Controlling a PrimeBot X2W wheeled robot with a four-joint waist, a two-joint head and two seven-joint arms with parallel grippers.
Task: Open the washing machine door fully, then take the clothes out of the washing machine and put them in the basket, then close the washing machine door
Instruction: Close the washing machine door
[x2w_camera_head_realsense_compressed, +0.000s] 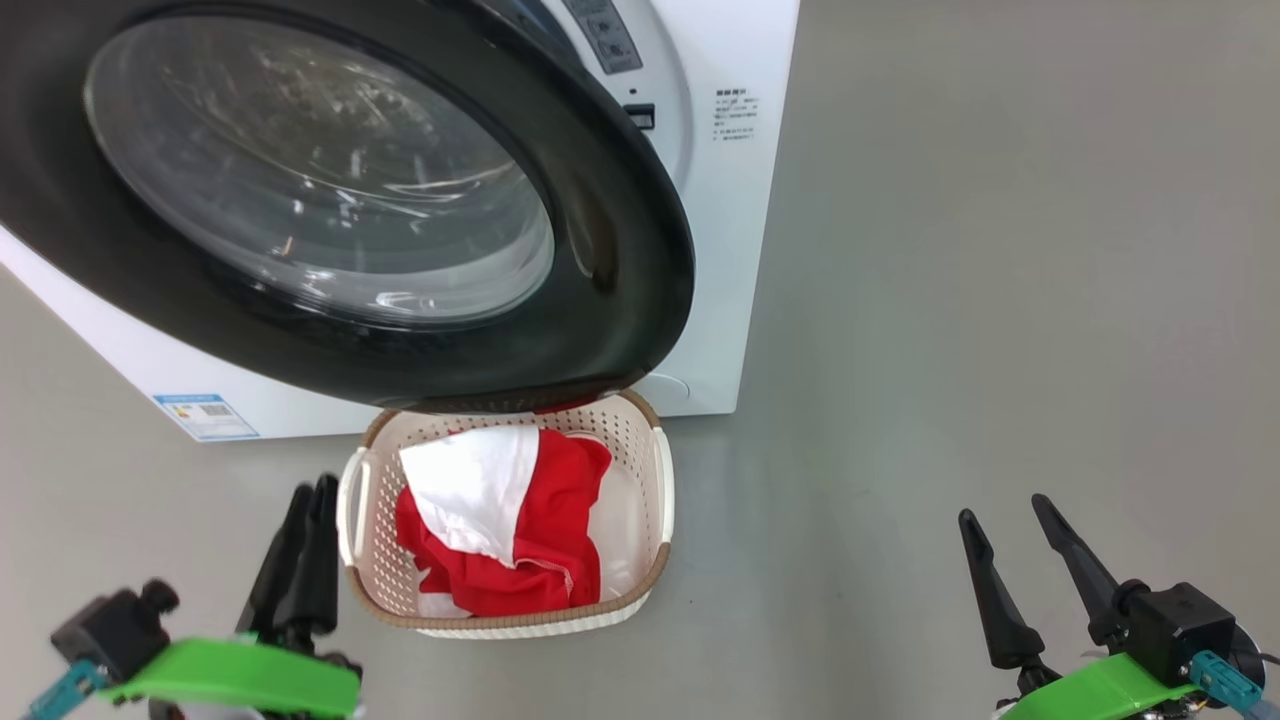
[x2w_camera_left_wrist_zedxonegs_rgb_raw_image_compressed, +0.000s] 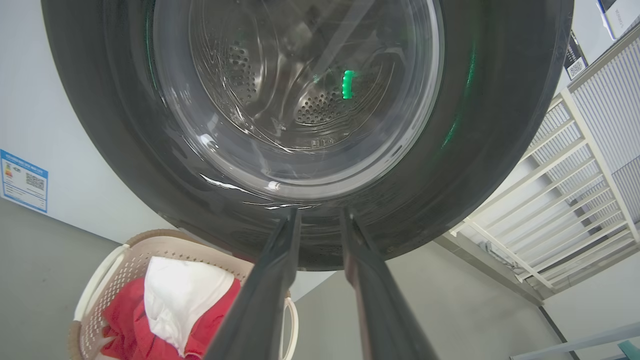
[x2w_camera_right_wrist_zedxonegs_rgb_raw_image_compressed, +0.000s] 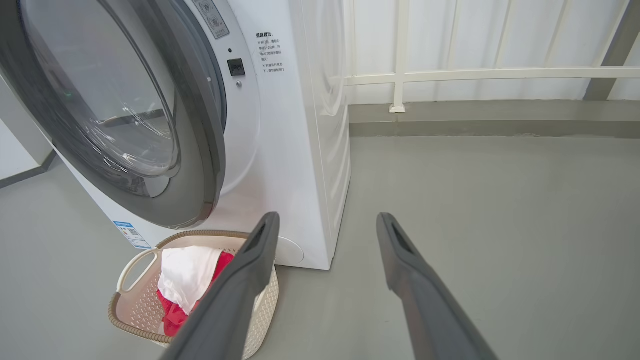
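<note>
Head view shows you the clothes (x2w_camera_head_realsense_compressed: 520, 530) already in the basket (x2w_camera_head_realsense_compressed: 660, 500), the door (x2w_camera_head_realsense_compressed: 620, 250) apparently still ajar and yet to shut, your left gripper (x2w_camera_head_realsense_compressed: 313, 487) slightly parted, right gripper (x2w_camera_head_realsense_compressed: 1002, 507) wide, both empty.

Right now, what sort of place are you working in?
Probably a laundry corner, perhaps a balcony: a washing machine, a basket of clothes on grey floor, and a pale railing behind.

Far rim of basket (x2w_camera_head_realsense_compressed: 663, 480) behind door (x2w_camera_head_realsense_compressed: 625, 250) btm edge; door top off-frame; label (x2w_camera_head_realsense_compressed: 205, 416) txt illegible.
</note>
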